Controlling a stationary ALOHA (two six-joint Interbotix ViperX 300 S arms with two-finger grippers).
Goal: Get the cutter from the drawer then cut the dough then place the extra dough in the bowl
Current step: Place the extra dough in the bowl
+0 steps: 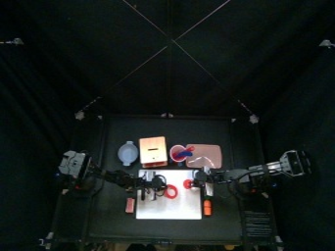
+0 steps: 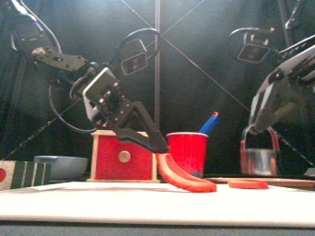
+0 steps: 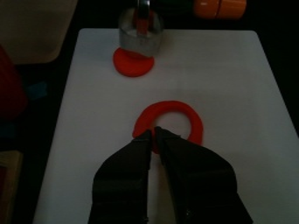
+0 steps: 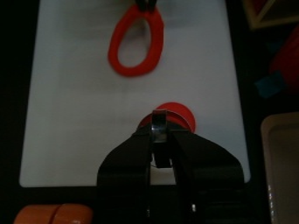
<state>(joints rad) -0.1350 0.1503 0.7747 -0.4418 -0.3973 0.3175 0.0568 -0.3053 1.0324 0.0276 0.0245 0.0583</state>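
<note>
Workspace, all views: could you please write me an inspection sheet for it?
Surface: white cutting board on the black table, carrying only dough.
Job's things: dough ring raised at one end, other end on the board; dough disc flat; cutter above the board; bowl and wooden box behind.
Clutter: red cup with blue knife; pink tray; orange toy beside the board.
Grippers: left gripper shut on the dough ring; right gripper shut on the cutter.
Cables: black ones looping along both arms.
Surroundings: black curtains.

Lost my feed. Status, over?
Left fingers shut on dough ring, one end raised off board. Right fingers shut on cutter near disc. Box beside bowl; path looks open.
</note>
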